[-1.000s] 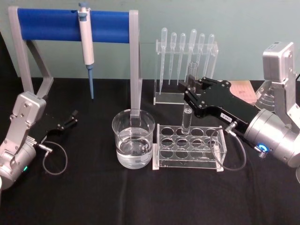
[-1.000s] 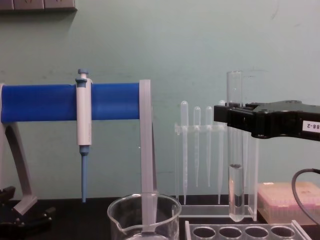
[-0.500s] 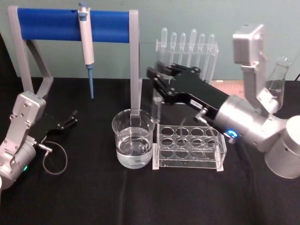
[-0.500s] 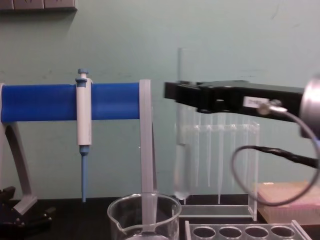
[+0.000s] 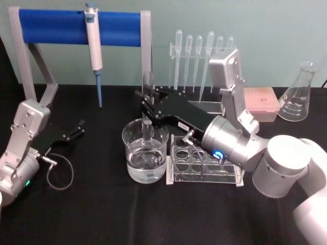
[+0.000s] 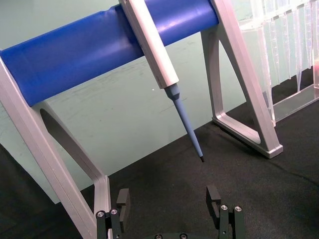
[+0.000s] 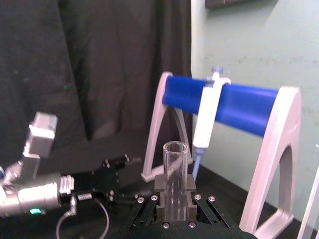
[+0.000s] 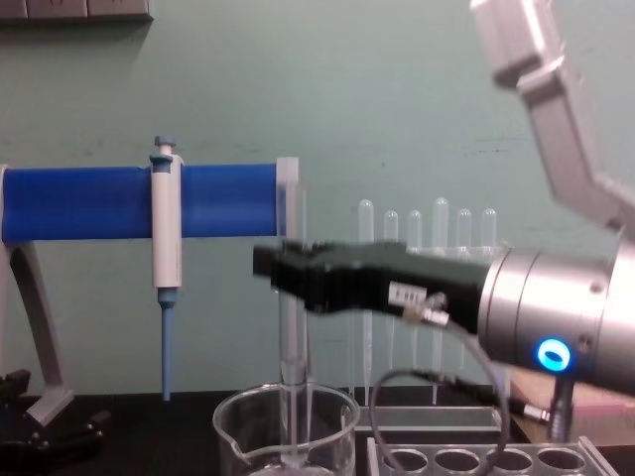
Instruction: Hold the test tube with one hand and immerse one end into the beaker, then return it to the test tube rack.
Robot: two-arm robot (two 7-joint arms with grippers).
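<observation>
- While the test tube (image 5: pixel 147 130), clear glass with an open top, is pinched upright by the jaws of the right gripper (image 5: pixel 146 106), its lower end is sunk past the rim of the beaker (image 5: pixel 132 164); contact with the water can't be made out tbh.
- The beaker is seen as a wide clear cylinder with a spout, partly filled.
- A small white label (image 8: pixel 407 295) is stuck on the black gripper; the print can't be read.
- The right arm is stretched in from the beaker's right, over the clear round-holed rack (image 5: pixel 229 172), with the silver wrist roughly level.
- The left gripper (image 6: pixel 167 196) is parked well left of the beaker, jaws spread apart.
</observation>
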